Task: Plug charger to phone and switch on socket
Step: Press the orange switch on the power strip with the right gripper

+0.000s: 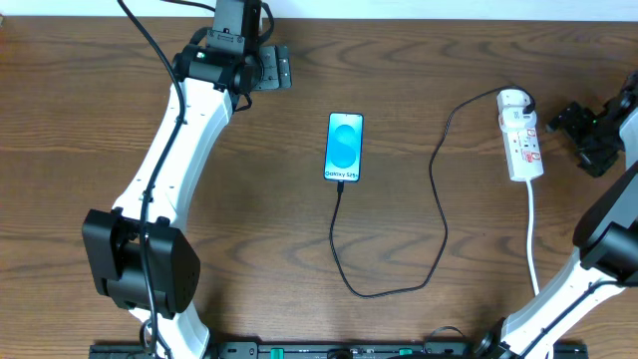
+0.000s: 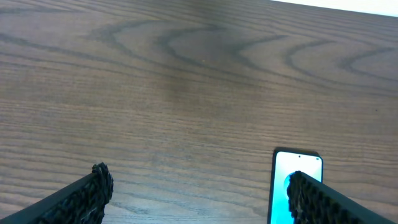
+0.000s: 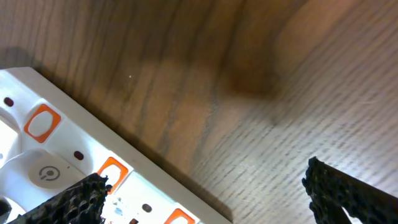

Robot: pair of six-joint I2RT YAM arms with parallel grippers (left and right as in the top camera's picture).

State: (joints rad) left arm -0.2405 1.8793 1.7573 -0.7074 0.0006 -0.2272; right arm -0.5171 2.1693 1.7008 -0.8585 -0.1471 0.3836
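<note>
Phone (image 1: pixel 344 147): slim, dark edges, flat on the table, screen up and lit bright blue. It lies well clear of my left gripper (image 1: pixel 282 68), to its right and nearer my base. In the left wrist view the phone's top corner (image 2: pixel 297 177) peeks out behind my right-hand finger.

Charger (image 1: pixel 445 229): thin black cable. One end meets the phone's bottom edge and looks plugged in. It loops away, then runs up to the socket's rounded end.

Socket (image 1: pixel 522 140): narrow white strip with orange-red switches, just left of my right gripper (image 1: pixel 564 128), not touching. In the right wrist view it (image 3: pixel 74 155) runs under my left finger. Switch state unreadable.
</note>
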